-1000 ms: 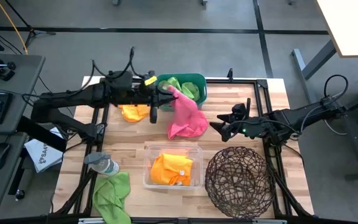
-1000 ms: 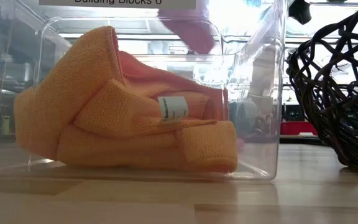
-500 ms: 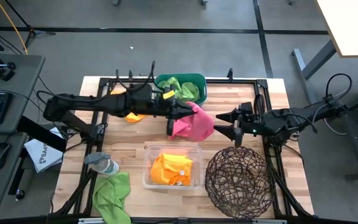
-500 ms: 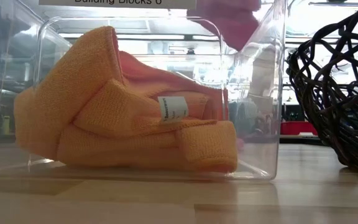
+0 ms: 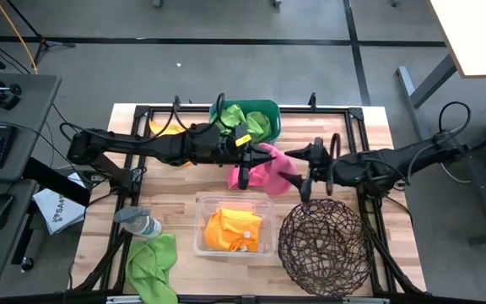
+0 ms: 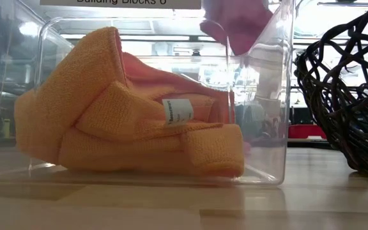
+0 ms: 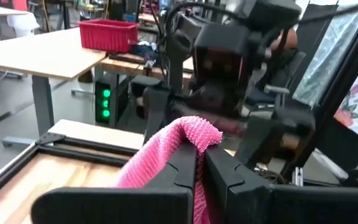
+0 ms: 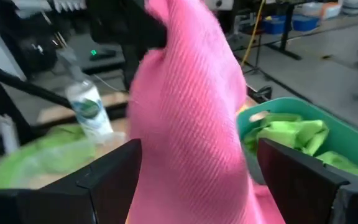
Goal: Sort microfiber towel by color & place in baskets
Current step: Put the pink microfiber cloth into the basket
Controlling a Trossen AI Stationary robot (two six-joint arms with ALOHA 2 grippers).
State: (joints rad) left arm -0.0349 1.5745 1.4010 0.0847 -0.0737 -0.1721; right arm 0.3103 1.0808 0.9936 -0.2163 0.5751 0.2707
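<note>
The pink towel (image 5: 264, 167) hangs between the two arms, pinched tight in the left gripper (image 5: 244, 171). The right gripper (image 5: 305, 171) sits spread wide around the cloth's far side, gripping nothing. I'd close it high on the fold before the left lets go, then drop over the basket.

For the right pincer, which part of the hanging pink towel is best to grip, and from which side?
Grip the loose lower fold of the pink towel, approaching from the right arm's side. The left pincer already pinches its top, so the cloth drapes free between the right pincer's open fingers.
</note>
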